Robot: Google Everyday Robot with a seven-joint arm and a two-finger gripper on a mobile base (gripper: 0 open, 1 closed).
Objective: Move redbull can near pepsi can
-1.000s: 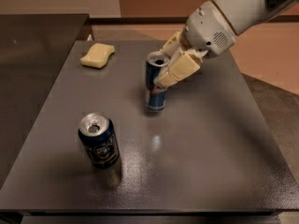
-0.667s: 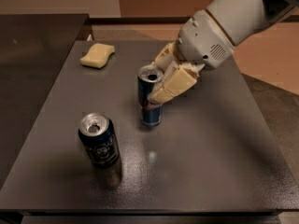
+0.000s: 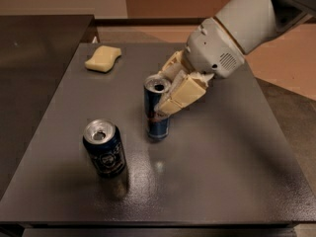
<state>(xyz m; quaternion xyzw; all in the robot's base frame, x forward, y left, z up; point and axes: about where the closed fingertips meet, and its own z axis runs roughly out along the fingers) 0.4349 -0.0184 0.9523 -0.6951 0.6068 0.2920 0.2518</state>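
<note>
Redbull can (image 3: 157, 125): upright at mid-table (image 3: 222, 157), right of the pepsi can (image 3: 104, 149), not touching. I read my gripper (image 3: 163, 90) clamped on its upper half. Slim, blue-silver; contents not visible.

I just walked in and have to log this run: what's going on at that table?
The robot's gripper has its fingers clamped on the upper part of the redbull can, which is upright near the middle of the dark table. The pepsi can stands apart from it, toward the front left, untouched. A yellow sponge lies at the back left. The cans are not yet close together.
</note>
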